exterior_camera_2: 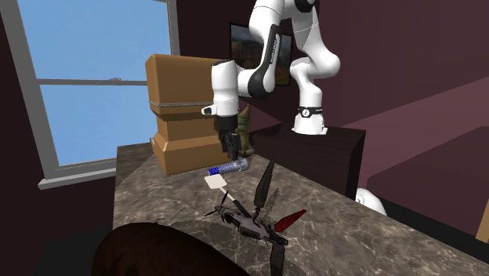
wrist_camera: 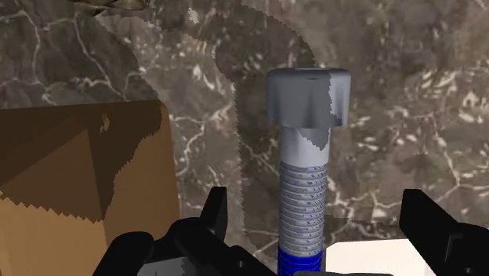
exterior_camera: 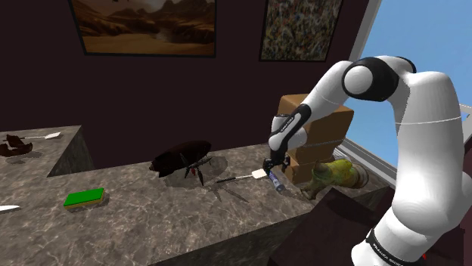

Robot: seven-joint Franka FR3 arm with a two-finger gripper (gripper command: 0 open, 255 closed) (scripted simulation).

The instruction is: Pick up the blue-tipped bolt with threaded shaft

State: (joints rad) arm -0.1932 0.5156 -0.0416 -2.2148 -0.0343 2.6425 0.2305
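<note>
Wrist view: gripper (wrist_camera: 315,205) spread wide, fingers straddling the bolt (wrist_camera: 302,188), not touching.
Bolt: lying on marble counter (wrist_camera: 407,94), just beside cardboard box (wrist_camera: 70,165).
Advice: descend centred on threaded shaft, then close squarely.

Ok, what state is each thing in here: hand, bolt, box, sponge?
bolt: lying on the counter, not held
hand: open, straddling the bolt without touching it
cardboard box: closed, upright on the counter
green sponge: lying flat on the counter
</note>
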